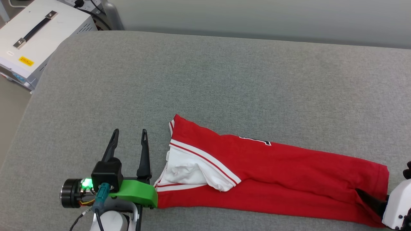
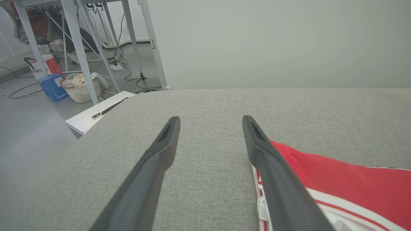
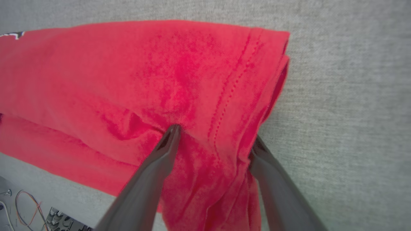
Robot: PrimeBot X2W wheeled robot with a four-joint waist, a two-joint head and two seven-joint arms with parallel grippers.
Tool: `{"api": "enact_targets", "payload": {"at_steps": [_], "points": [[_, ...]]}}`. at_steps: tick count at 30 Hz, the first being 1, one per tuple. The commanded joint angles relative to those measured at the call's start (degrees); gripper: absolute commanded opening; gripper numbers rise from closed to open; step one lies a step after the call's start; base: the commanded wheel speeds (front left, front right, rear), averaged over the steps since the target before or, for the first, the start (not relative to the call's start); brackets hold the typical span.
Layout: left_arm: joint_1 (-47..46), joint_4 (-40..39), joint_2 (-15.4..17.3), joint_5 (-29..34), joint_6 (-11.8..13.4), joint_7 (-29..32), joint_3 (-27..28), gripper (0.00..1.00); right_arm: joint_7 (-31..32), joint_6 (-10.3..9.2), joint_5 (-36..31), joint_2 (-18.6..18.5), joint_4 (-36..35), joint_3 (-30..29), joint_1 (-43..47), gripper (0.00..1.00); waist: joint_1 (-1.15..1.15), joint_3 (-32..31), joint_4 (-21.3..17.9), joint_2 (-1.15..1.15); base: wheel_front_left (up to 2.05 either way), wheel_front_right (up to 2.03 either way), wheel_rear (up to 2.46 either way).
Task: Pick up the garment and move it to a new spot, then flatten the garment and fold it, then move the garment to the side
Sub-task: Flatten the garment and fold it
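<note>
Left gripper (image 1: 130, 131): jaws spread over bare pad (image 1: 205, 80), just left of the sleeve end of shirt (image 1: 289, 166).
Right gripper (image 3: 215, 134): jaws spread, hem bunched between them, lower right.
Shirt: folded strip, long axis mid-left to lower right, hem rightward.
Pad: bare across upper frame; edge at left.
Box (image 1: 35, 35): white, upper left.
</note>
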Motion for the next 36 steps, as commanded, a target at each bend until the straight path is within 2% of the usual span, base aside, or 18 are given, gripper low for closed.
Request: {"api": "enact_targets", "payload": {"at_steps": [1, 2, 3, 4, 10, 11, 19, 22, 28, 36], "points": [[1.35, -0.2, -1.13, 1.33, -0.76, -0.33, 1.23, 1.0, 0.03, 0.06, 0.93, 2.32, 0.86, 2.26, -0.32, 1.0, 0.0, -0.18, -0.13, 0.19, 0.0, 0.0, 0.0], [1.86, -0.21, -1.86, 2.29, -1.32, -0.33, 2.11, 1.0, -0.18, 0.06, 0.98, 2.28, 1.0, 2.71, -0.54, 1.0, 0.0, -0.31, -0.16, 0.19, 0.0, 0.0, 0.0], [2.23, -0.17, -2.43, 3.02, -1.81, -0.33, 2.75, 1.0, -0.69, 0.06, 0.87, 2.17, 1.0, 3.0, -0.81, 0.36, 0.0, -0.4, -0.17, 0.19, 0.0, 0.0, 0.0], [2.6, -0.03, -3.06, 3.87, -2.47, -0.33, 3.5, 1.0, -1.58, 0.06, 0.69, 2.01, 1.15, 3.15, -1.13, 0.0, 0.0, -0.54, -0.21, 0.19, 0.0, 0.0, 0.0], [4.13, 0.89, -5.44, 7.45, -5.89, -0.33, 7.17, 1.0, -4.8, 0.06, 0.91, 0.12, 2.89, 3.09, -2.09, 0.0, 0.0, -1.79, -0.7, 0.19, 0.0, 0.0, 0.0], [4.75, 1.1, -6.49, 8.8, -7.41, -0.33, 8.46, 1.0, -6.15, 0.06, 1.25, -1.36, 3.75, 2.15, -2.17, 0.0, 0.0, -2.53, -0.9, 0.19, 0.0, 0.0, 0.0], [5.91, 1.93, -8.74, 11.52, -10.5, -0.33, 10.54, 1.0, -7.23, 0.06, 0.34, -6.35, 6.82, -2.71, -1.52, 0.0, 0.0, -3.98, -1.21, 0.19, 0.0, 0.0, 0.0], [6.19, 2.29, -9.3, 12.2, -11.34, -0.33, 11.21, 1.0, -6.12, 0.06, 0.37, -6.99, 6.11, -3.29, -1.13, 0.0, 0.0, -4.5, -1.24, 0.19, 0.0, 0.0, 0.0], [6.79, 3.03, -10.2, 13.34, -12.85, -0.34, 12.48, 1.0, -2.32, 0.06, 1.41, -6.93, -1.68, -2.81, 0.5, 0.0, 0.0, -5.44, -1.14, 0.19, 0.0, 0.0, 0.0], [7.18, 3.26, -11.39, 14.5, -14.03, -0.34, 13.56, 1.0, 1.99, 0.06, -0.44, -3.41, -16.24, 0.28, 0.01, 0.0, 0.0, -5.3, -0.67, 0.19, 0.0, 0.0, 0.0]]}}
